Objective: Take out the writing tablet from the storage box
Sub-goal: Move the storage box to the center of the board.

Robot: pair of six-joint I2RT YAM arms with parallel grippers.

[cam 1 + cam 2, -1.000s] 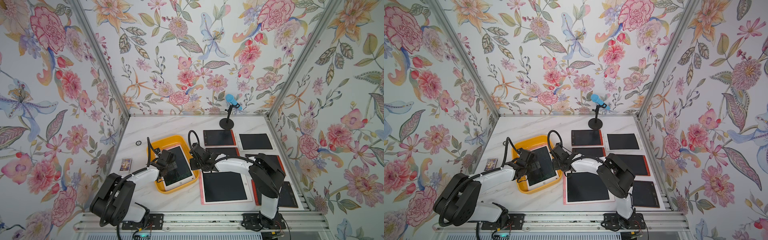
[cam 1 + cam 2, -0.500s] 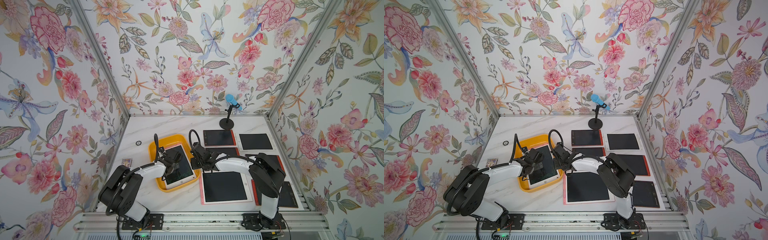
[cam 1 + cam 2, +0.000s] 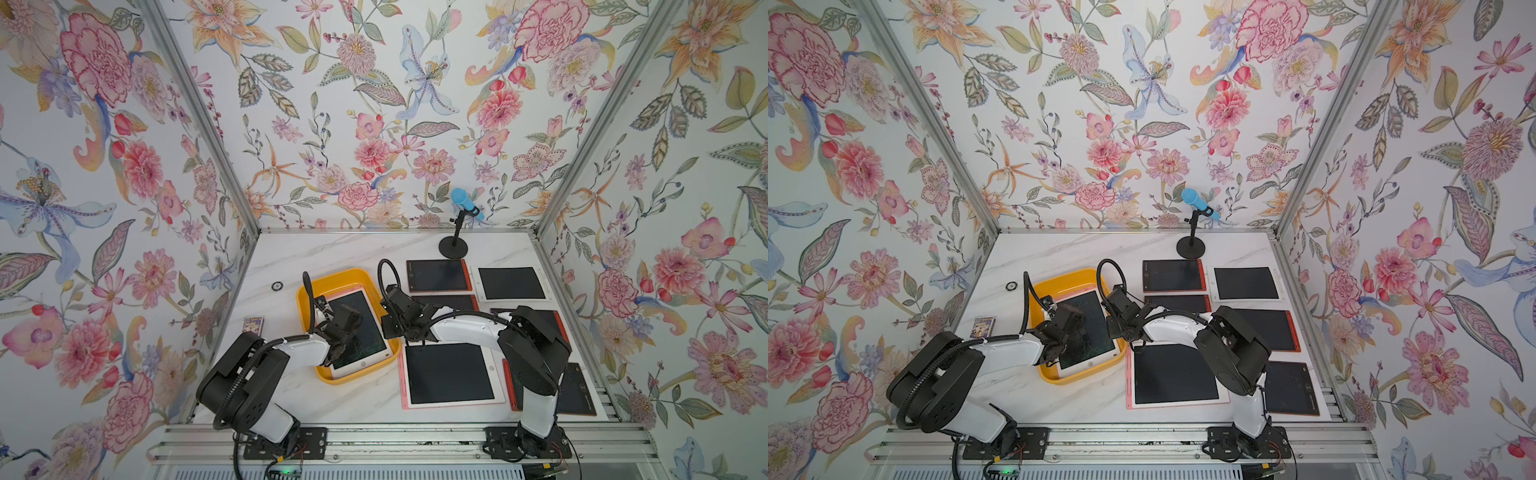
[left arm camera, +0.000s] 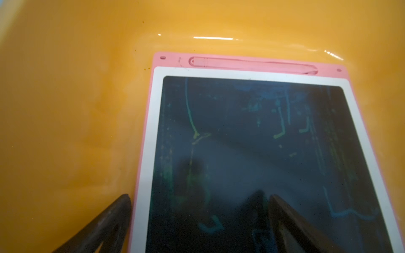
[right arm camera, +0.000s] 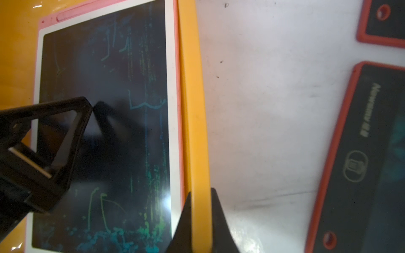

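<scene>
In the right wrist view the storage box (image 5: 195, 109) is clamped at its rim by the right gripper (image 5: 200, 192), while the writing tablet (image 5: 105, 131), not yet lifted, lies flat inside the box, one edge straddled by the wide-open left gripper (image 4: 199, 198).

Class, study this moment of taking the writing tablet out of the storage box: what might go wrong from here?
1. The left gripper, jaws open, straddles one long edge of the writing tablet lying in the box; closing may skid over the screen instead of catching the thin edge.
2. The right gripper pinches only the storage box rim; if that slips, the box may rise or slide with the tablet.
</scene>
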